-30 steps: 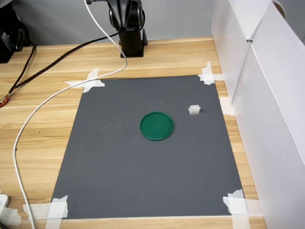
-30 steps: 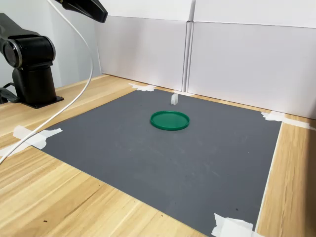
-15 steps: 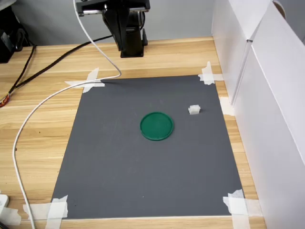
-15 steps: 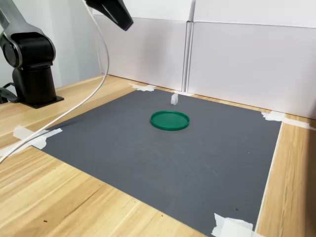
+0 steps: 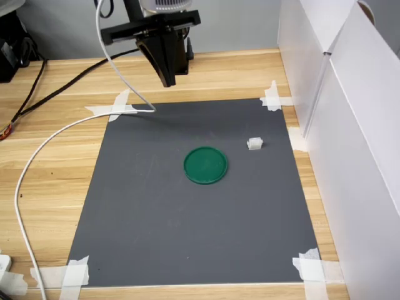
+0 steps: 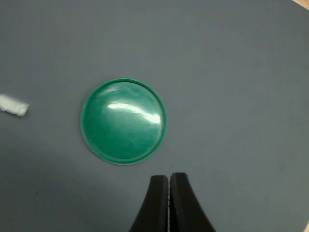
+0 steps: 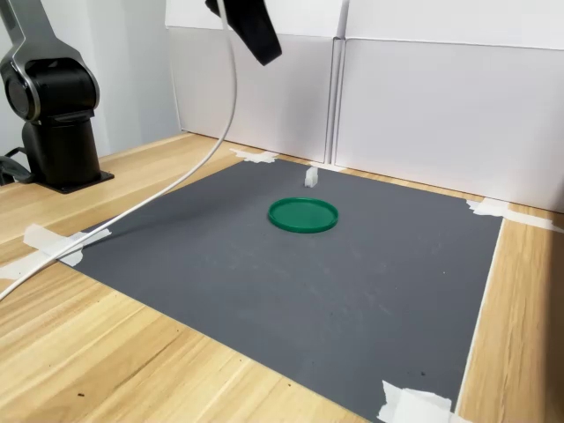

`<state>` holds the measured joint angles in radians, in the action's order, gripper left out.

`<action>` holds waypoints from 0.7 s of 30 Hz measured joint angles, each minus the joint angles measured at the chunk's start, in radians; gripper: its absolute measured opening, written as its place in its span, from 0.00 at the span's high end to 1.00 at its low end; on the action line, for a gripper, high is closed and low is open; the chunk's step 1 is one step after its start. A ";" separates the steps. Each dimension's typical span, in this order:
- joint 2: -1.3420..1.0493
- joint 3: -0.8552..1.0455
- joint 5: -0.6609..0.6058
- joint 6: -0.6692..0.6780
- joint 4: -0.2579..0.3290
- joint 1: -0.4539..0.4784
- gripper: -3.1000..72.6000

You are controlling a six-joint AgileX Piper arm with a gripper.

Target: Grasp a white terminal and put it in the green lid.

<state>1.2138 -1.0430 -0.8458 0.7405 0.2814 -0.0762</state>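
Note:
The green lid (image 5: 205, 165) (image 7: 303, 214) (image 6: 123, 121) lies flat near the middle of the dark grey mat (image 5: 187, 219), with nothing in it. The white terminal (image 5: 254, 144) (image 7: 310, 178) (image 6: 13, 106) stands on the mat a short way from the lid, to the lid's right in the first exterior view. My gripper (image 5: 167, 80) (image 7: 267, 56) (image 6: 169, 178) hangs high above the mat's far side, well apart from both. Its two black fingers (image 6: 157, 203) are pressed together with nothing between them.
A white cable (image 5: 37, 156) trails from the arm across the wooden table (image 5: 56, 125) on the first exterior view's left. White panels (image 5: 350, 125) wall the first exterior view's right side. Tape pieces (image 5: 272, 97) hold the mat's corners. The arm's base (image 7: 55, 123) stands beyond the mat.
The gripper has swung out from above the arm's base toward the mat, dropping lower in the first exterior view. The white cable has shifted with it. Lid and terminal have not moved.

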 joint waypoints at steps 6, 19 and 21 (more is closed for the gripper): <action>0.080 -0.067 -0.108 0.028 -0.059 -0.148 0.98; 0.148 -0.115 -0.194 0.034 -0.082 -0.357 0.98; 0.149 -0.115 -0.178 0.040 -0.082 -0.362 0.98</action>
<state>1.3631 -1.1577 -1.0239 0.7801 0.1995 -0.4378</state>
